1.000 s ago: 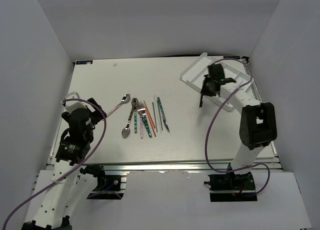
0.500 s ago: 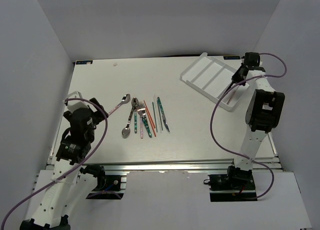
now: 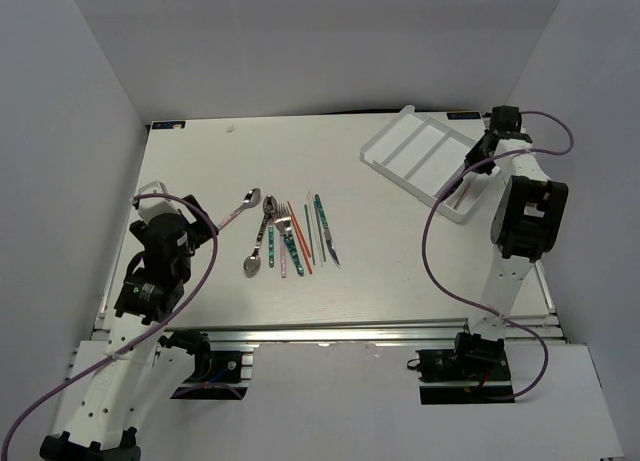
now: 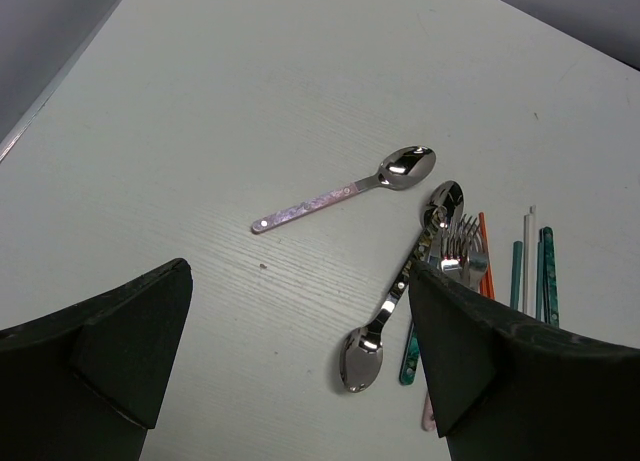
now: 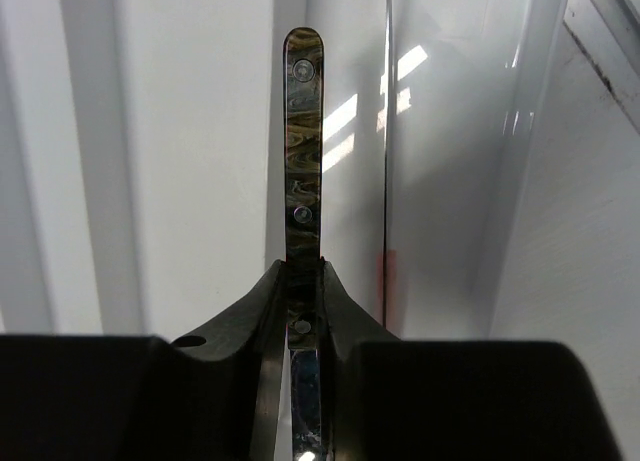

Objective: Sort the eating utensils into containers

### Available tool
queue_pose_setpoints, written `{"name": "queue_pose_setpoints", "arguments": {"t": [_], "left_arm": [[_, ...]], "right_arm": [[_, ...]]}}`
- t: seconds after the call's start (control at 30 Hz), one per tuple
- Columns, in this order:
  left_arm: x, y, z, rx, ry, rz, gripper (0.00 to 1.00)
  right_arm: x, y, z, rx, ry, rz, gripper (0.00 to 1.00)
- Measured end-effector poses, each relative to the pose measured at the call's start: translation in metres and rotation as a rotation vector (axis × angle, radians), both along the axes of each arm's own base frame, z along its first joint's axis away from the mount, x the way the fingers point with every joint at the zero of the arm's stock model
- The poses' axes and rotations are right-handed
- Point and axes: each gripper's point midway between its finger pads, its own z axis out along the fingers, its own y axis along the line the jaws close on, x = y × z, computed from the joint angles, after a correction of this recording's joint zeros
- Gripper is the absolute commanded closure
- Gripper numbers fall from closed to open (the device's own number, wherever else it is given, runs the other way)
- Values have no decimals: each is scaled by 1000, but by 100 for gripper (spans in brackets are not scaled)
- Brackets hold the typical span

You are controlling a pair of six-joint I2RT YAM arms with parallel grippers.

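Several utensils (image 3: 285, 236) lie in a loose row at the table's middle left: a pink-handled spoon (image 4: 340, 191), a dark-handled spoon (image 4: 395, 291), forks (image 4: 462, 251), and orange (image 4: 485, 246) and teal chopsticks (image 4: 546, 271). My left gripper (image 4: 300, 366) is open and empty, above the table to the left of them. The white compartment tray (image 3: 420, 151) stands at the back right. My right gripper (image 5: 303, 271) is shut on a utensil with a dark marbled handle (image 5: 303, 131) and holds it over a tray compartment; its head is hidden. In the top view this gripper (image 3: 476, 165) is at the tray's right end.
A thin stick with a reddish stretch (image 5: 386, 181) lies along the compartment wall beside the held handle. The table's right edge (image 5: 600, 41) runs just past the tray. White enclosure walls surround the table.
A second ago my right gripper hung over the tray's middle; it has swung to the tray's right end and lower. In the last half second it barely moved. The left arm is almost still.
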Motion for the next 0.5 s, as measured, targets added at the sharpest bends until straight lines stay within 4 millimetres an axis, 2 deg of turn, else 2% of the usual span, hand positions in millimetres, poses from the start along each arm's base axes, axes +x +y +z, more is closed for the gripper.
{"name": "queue_pose_setpoints", "arguments": {"t": [0.17, 0.3, 0.33, 0.37, 0.4, 0.43, 0.47, 0.5], "left_arm": [[0, 0, 0, 0, 0, 0, 2], [0, 0, 0, 0, 1, 0, 2], [0, 0, 0, 0, 1, 0, 2], [0, 0, 0, 0, 1, 0, 2], [0, 0, 0, 0, 1, 0, 2], [0, 0, 0, 0, 1, 0, 2], [0, 0, 0, 0, 1, -1, 2], [0, 0, 0, 0, 1, -1, 2]], "right_arm": [[17, -11, 18, 4, -50, -9, 100], [21, -24, 18, 12, -53, -26, 100], [20, -25, 16, 15, -48, -28, 97], [18, -26, 14, 19, -40, -29, 87], [17, -28, 11, 23, -30, -32, 68], [15, -28, 8, 28, -23, -32, 63], [14, -28, 6, 32, -15, -31, 52], [13, -27, 4, 36, -9, -27, 48]]}}
